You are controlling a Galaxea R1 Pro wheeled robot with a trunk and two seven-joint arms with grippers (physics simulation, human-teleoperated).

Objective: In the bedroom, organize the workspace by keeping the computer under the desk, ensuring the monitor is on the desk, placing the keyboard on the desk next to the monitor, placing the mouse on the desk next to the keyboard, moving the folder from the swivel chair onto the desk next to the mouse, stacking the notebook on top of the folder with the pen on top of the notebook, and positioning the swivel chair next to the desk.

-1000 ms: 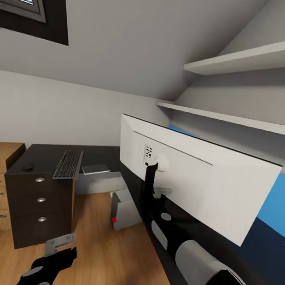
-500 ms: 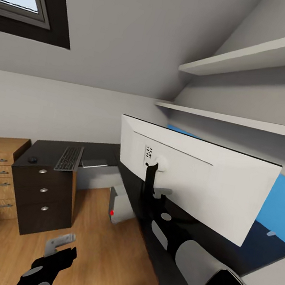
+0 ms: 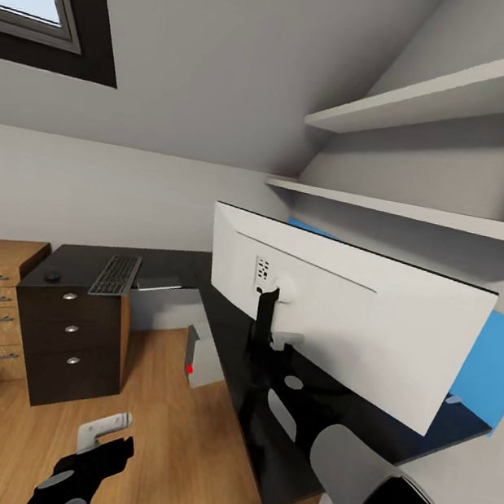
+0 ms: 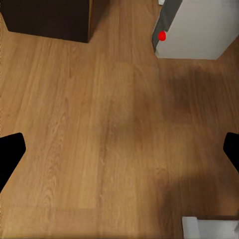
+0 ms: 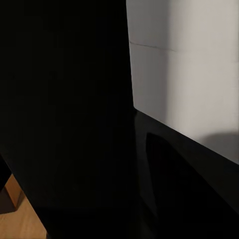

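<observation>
Two arms enter the head view from below. The left gripper (image 3: 106,435) hangs over the light wood floor (image 3: 159,451), and in the left wrist view its dark fingertips (image 4: 10,154) stand wide apart with nothing but floorboards between them. The right arm (image 3: 361,478) reaches over the near edge of the desk (image 3: 258,402) toward the foot of the monitor stand (image 3: 262,320); its gripper is there, holding the monitor. The monitor (image 3: 340,317) is held upright over the desk with its white-grey back facing the camera, in front of the blue back panel (image 3: 497,361). On the far wing of the desk, the keyboard (image 3: 116,274) lies flat above the dark drawer unit (image 3: 72,336), and a small dark object (image 3: 52,276), too small to identify with certainty, sits near the far left corner, just beside the keyboard. The computer (image 3: 198,358) stands on the floor below the desk's inner corner, its red light (image 4: 162,36) visible. Two pale wall shelves (image 3: 443,104) hang above the desk, and a dark-framed skylight (image 3: 47,9) is set in the sloped wall.
</observation>
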